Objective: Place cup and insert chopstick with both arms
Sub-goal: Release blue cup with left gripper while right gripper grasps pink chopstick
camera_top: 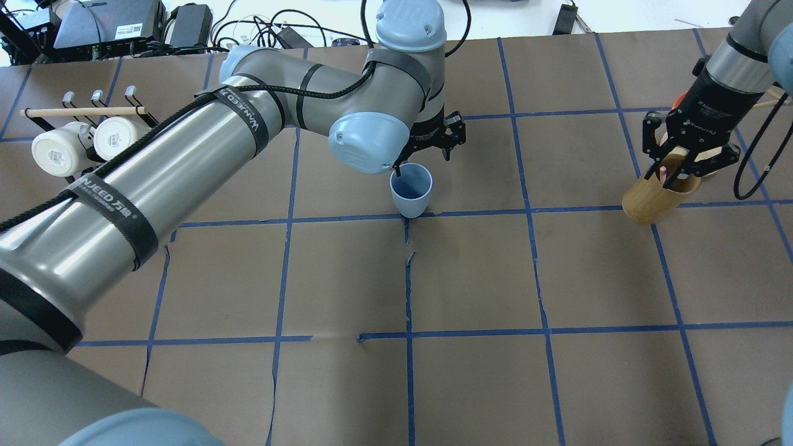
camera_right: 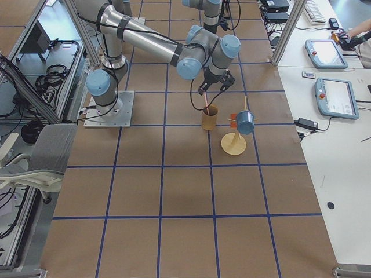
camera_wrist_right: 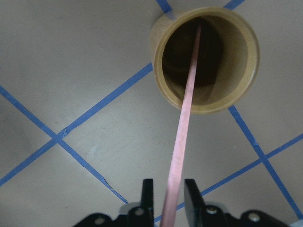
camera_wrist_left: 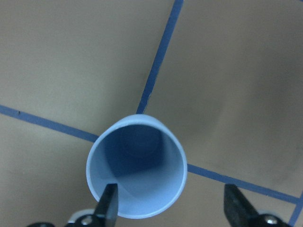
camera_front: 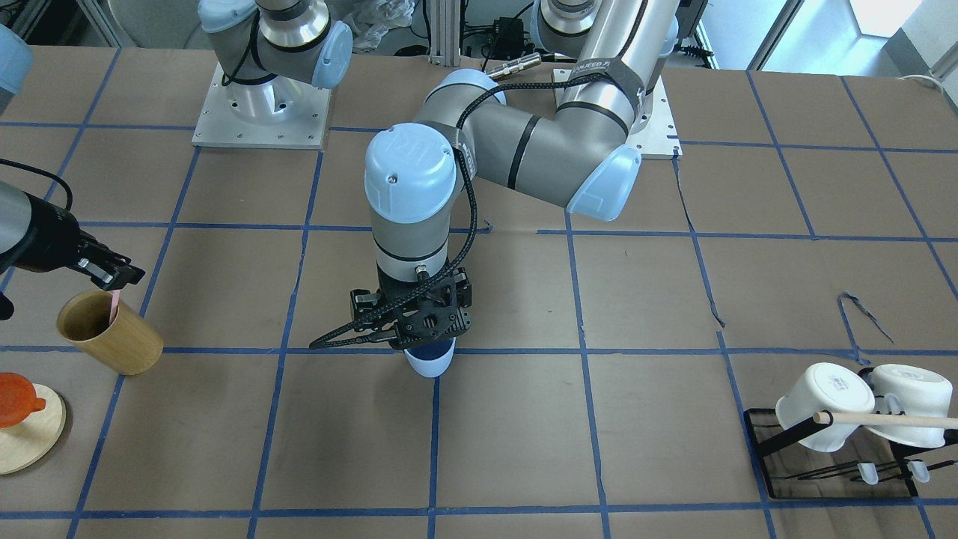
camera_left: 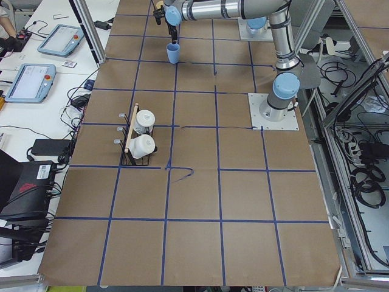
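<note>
- Table [camera_top: 471,279]: brown paper top, marked into squares with blue tape.
- Left arm [camera_top: 204,161]: reaches out to the middle of the table, wrist pointing straight down over the blue cup [camera_top: 411,189].
- Right arm [camera_top: 737,62]: over the robot's right end of the table, wrist above the bamboo holder [camera_top: 647,207].
- Rack [camera_front: 763,442]: black wire, at the robot's left end of the table. 2 white cups [camera_front: 823,404] lie on it under a wooden rod.
- Round wooden stand [camera_front: 30,434]: next to the bamboo holder, with an orange piece on it.
- Bamboo holder: upright, open end up, base on a tape line.
- Left gripper [camera_wrist_left: 173,205]: fingers spread apart. 1 fingertip sits at the cup's rim, the other is clear of the cup, out to the side.
- Right gripper [camera_wrist_right: 168,194]: fingers closing around the chopstick [camera_wrist_right: 187,118], not yet gripping it.
- Blue cup: stands upright on the table, mouth up, on a crossing of 2 tape lines. Not squeezed by either finger.
- Chopstick: pink, thin, slightly tilted. Upper end is between the right fingers, lower end inside the bamboo holder.
</note>
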Action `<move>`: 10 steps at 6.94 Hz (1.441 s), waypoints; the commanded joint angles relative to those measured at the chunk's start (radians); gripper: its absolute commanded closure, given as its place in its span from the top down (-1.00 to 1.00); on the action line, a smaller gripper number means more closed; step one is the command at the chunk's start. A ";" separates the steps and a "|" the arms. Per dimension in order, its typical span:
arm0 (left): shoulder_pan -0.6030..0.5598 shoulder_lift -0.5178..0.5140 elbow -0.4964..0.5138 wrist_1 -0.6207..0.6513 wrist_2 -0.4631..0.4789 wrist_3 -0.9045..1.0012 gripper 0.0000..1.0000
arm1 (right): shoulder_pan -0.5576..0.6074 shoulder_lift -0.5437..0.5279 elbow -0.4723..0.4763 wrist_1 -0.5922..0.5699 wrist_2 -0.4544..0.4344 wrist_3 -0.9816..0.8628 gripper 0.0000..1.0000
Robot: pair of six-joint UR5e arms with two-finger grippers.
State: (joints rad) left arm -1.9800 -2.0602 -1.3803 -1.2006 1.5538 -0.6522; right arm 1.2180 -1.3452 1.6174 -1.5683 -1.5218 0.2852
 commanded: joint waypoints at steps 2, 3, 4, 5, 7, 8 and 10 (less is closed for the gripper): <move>0.032 0.226 0.017 -0.291 0.009 0.399 1.00 | 0.000 -0.005 -0.011 0.007 -0.003 0.000 -0.63; 0.044 0.311 0.001 -0.289 0.008 0.428 1.00 | 0.000 -0.009 -0.013 0.008 -0.004 0.000 -0.70; 0.082 0.343 -0.063 -0.301 0.014 0.466 1.00 | -0.002 -0.011 -0.014 0.010 -0.005 0.000 -0.71; 0.099 0.404 -0.166 -0.271 0.011 0.460 1.00 | -0.002 -0.014 -0.019 0.011 -0.008 0.000 -0.71; 0.180 0.468 -0.241 -0.197 0.011 0.488 1.00 | -0.003 -0.014 -0.104 0.149 -0.014 0.000 -0.76; 0.267 0.494 -0.247 -0.235 0.012 0.576 1.00 | -0.012 -0.014 -0.140 0.206 -0.015 0.002 -0.77; 0.343 0.508 -0.243 -0.234 0.003 0.681 1.00 | -0.066 -0.017 -0.200 0.293 -0.028 0.000 -0.78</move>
State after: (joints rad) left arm -1.6785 -1.5619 -1.6243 -1.4321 1.5584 -0.0178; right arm 1.1795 -1.3600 1.4576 -1.3368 -1.5452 0.2863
